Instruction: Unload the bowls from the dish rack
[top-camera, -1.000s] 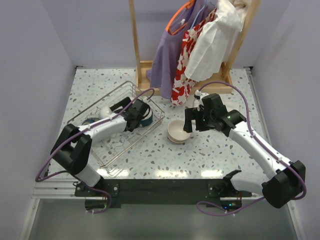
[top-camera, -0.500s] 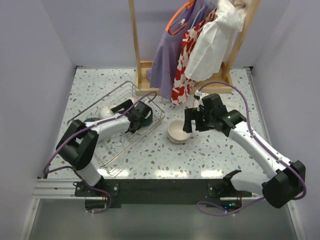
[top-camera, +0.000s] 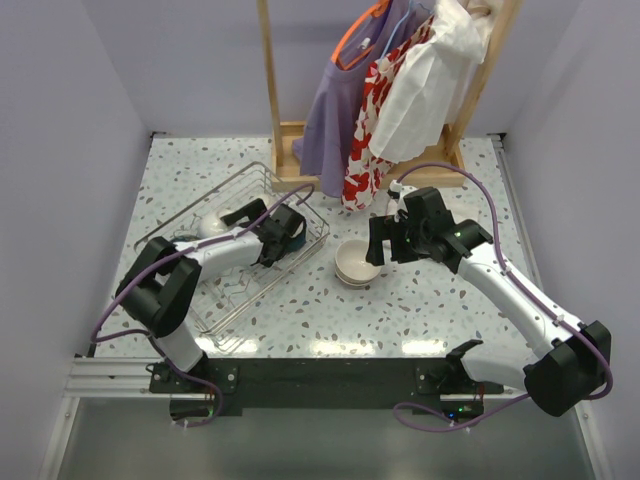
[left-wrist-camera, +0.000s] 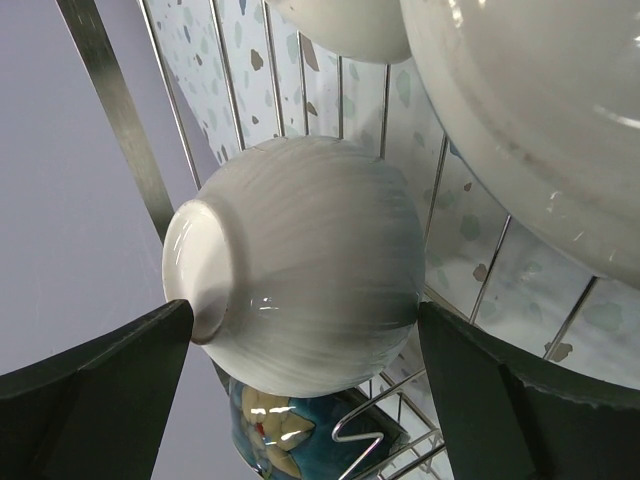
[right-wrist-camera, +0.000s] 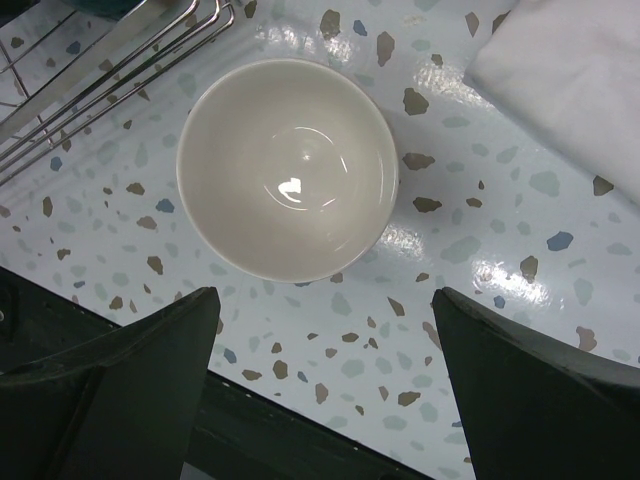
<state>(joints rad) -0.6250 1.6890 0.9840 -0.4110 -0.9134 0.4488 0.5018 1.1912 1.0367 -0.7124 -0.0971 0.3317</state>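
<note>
Top external: left claw (top-camera: 288, 234) — released — has shifted slightly within the dish rack (top-camera: 232, 184); right claw (top-camera: 380, 245) released, unmoved.

Twin arms at work: the left arm (top-camera: 215, 252) is bent sharply at the elbow, its forearm angled up and to the right, and the left claw (left-wrist-camera: 305, 330) is spread to its widest. The right arm (top-camera: 520, 290) extends inward from the right with its wrist tipped downward, and the right claw (right-wrist-camera: 325, 310) is likewise gaping wide.
</note>
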